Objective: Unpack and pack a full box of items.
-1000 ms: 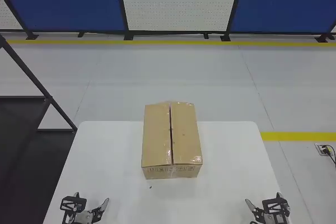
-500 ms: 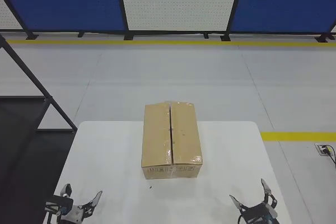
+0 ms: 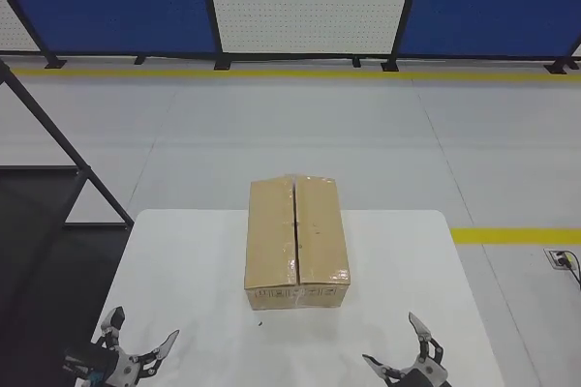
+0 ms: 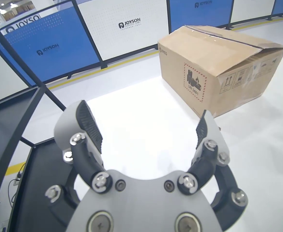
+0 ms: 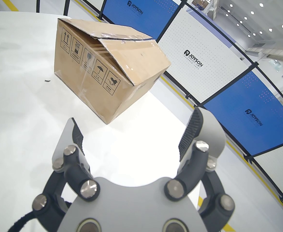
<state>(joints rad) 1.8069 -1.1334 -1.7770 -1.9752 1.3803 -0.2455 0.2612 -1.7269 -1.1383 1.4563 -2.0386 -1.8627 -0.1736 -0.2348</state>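
A brown cardboard box point(image 3: 297, 242) sits at the middle of the white table point(image 3: 174, 281), its long sides running from 12 to 6 o'clock in the top view, well apart from both arms. We see its two top flaps folded down and meeting along a centre seam. In the right wrist view the box point(image 5: 107, 73) shows flap ends that do not lie flat at the near face: one corner stands slightly raised with a dark gap beneath it, and clear tape glints across that face. In the left wrist view the box point(image 4: 219, 73) carries a red-bordered label on its long side.

The left gripper point(image 3: 143, 327) hangs over the table's near edge, at about 7 o'clock from the box, its fingers spread wide. Its own camera shows the left gripper point(image 4: 144, 112) with ribbed black pads point(image 4: 89, 121) far apart above bare tabletop. The right gripper point(image 3: 390, 341) hangs at about 5 o'clock from the box, equally splayed. We see the same wide spread on the right gripper point(image 5: 134, 117) in its wrist view.

A small dark speck point(image 3: 259, 324) lies on the table just beside the box, at its 7 o'clock corner. A black metal rack point(image 3: 39, 193) stands off the table at 9 o'clock. Blue and white partition panels point(image 3: 310, 24) line the floor at 12 o'clock, and a yellow line point(image 3: 523, 235) marks the floor at 3 o'clock.
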